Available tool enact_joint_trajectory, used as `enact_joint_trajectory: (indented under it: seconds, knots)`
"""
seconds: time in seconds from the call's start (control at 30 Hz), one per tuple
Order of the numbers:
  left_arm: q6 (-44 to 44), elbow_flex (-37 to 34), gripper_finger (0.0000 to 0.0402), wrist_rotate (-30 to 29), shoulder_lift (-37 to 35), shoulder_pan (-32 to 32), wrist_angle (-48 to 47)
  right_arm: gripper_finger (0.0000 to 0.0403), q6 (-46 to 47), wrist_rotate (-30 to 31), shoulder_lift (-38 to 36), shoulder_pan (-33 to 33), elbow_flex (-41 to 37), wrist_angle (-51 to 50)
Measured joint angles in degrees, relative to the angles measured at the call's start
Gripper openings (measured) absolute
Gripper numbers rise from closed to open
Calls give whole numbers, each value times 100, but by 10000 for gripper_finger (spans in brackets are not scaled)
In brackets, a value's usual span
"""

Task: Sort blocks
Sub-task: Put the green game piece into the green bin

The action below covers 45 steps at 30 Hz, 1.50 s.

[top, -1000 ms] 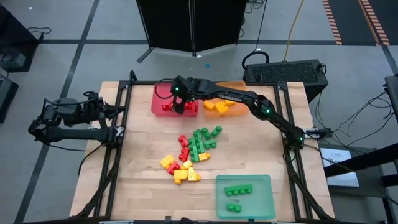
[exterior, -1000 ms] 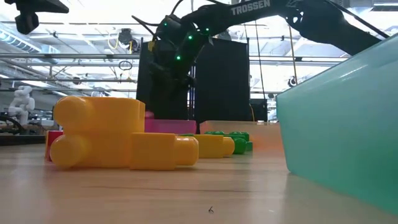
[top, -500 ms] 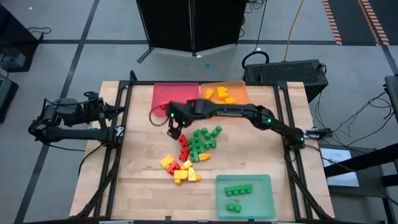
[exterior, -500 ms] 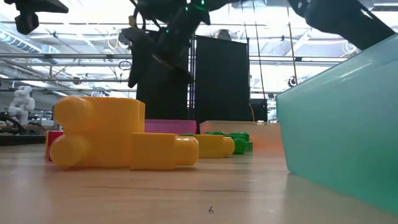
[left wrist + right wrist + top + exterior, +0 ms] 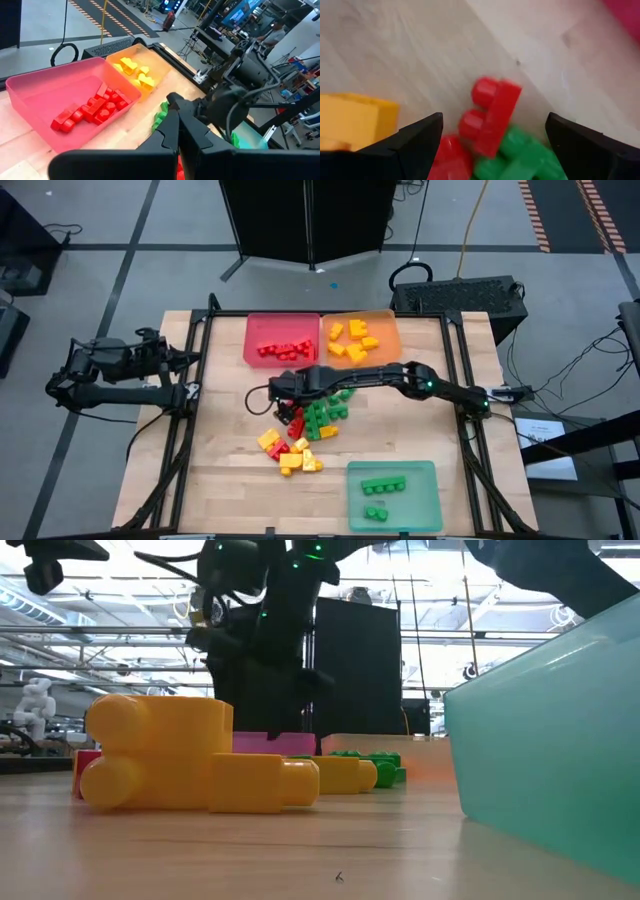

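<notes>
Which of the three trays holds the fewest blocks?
The green tray, alone at the near edge: only a few green blocks inside, fewer than the red or orange tray.

**Low view: table-level contents**

Yellow blocks (image 5: 190, 768) are lying at 9 o'clock, nearest the camera. A teal tray wall (image 5: 560, 730) is filling 3 o'clock. Green blocks (image 5: 368, 762) and a pink tray edge (image 5: 272, 744) are sitting behind, near centre. A dark arm (image 5: 262, 630) is hanging at 12 o'clock.
</notes>
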Motion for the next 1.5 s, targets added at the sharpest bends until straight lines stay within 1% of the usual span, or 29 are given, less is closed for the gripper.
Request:
enact_joint_trajectory:
  seconds: [0.1, 0.2, 0.3, 0.4, 0.47, 0.53, 0.6, 0.67, 0.73, 0.77, 0.97, 1.27, 1.37, 1.5]
  knots:
    - [0, 2, 2, -1, 1, 2, -12, 347, 6, 0, 4, -17, -270, 306]
    - [-2, 2, 2, 6, -1, 0, -15, 347, 6, -76, 17, -53, -419, 380]
    - [-2, 2, 2, 25, -1, 2, -15, 348, 54, -193, 2, -61, -691, 806]
    - [1, 2, 2, 25, -1, 2, -16, 347, 127, -321, 22, -53, -880, 926]
    - [10, 2, 2, 25, -1, 2, -15, 340, 133, -324, 44, -51, -958, 982]
    - [11, 2, 2, 23, 1, 0, -17, 323, 101, -327, 61, -69, -984, 910]
    - [13, 2, 2, 19, -1, 0, -17, 296, 15, -314, 100, -86, -980, 852]
    - [13, 2, 2, 7, 0, 0, -17, 258, -32, -299, 102, -92, -978, 813]
    - [17, 2, 2, -14, 0, 2, -20, 210, -55, -319, 101, -106, -975, 812]
    - [38, 2, 2, -14, 1, 2, -20, 196, -99, -344, 99, -121, -952, 811]
    - [128, 2, 2, -25, -1, 1, -20, 195, -396, -360, 135, -211, -645, 727]
    - [146, 2, 2, -49, -1, 2, -20, 195, -979, -267, 137, -547, 486, 426]
    - [146, 2, 2, -49, -1, 0, -18, 195, -1065, -281, -16, -726, 465, 653]
    - [146, 2, 2, -49, -1, 2, -19, 195, -977, -299, -80, -893, 464, 448]
